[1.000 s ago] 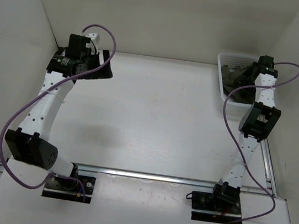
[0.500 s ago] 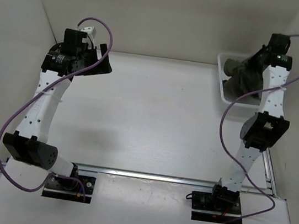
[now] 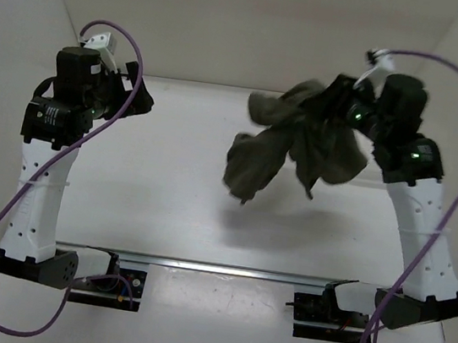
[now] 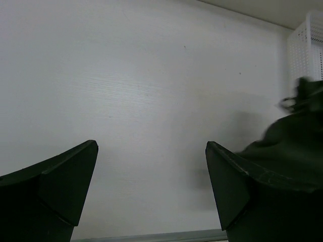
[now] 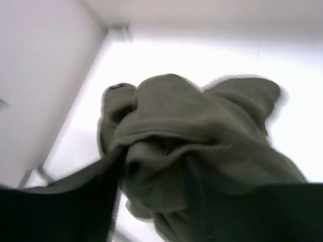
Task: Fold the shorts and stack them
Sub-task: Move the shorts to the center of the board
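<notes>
From the top camera, the right gripper is pinching the dark olive-green soft fabric shorts in a bunch. They are hanging in the air above the right half of the flat white table, clear of its surface, with 2 loose lobes drooping toward it. The left gripper is hovering over the table's far left corner, well apart from the cloth.

In the left wrist view, the left gripper is holding its 2 dark fingers wide apart, with only bare table between them. The shorts are showing blurred at the right, near a white perforated plastic basket on the table's far right.

In the right wrist view, the right gripper is clamping a crumpled fold of the shorts between its fingers, the rest bulging out above the bright table.
</notes>
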`<state>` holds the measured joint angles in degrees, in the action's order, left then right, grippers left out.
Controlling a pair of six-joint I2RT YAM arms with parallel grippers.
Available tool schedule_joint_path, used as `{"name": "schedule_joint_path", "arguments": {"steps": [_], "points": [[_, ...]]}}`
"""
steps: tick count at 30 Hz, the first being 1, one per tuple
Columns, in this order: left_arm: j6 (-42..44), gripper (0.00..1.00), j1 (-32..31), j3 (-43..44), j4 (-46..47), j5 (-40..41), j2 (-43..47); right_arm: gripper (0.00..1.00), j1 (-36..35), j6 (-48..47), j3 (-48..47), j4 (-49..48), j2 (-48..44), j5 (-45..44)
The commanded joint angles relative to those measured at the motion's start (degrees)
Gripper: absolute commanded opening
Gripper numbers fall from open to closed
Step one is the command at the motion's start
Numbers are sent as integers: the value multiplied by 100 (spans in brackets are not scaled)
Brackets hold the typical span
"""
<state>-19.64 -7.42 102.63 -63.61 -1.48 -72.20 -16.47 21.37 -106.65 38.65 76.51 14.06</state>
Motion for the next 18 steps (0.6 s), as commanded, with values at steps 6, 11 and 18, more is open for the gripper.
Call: {"name": "schedule_joint_path", "arguments": {"steps": [6, 11, 18], "points": [[-522, 99, -179, -1407, 270, -810, 339, 86, -436, 263, 2948, 178, -91, -1045], [-1226, 92, -690, -2975, 1140, -1153, 514, 59, -910, 263, 3098, 230, -426, -1845], [-1779, 93, -928, -4478, 1062, -775, 1076, 82, -2332, 201, 2598, 230, 767, -2268]]}}
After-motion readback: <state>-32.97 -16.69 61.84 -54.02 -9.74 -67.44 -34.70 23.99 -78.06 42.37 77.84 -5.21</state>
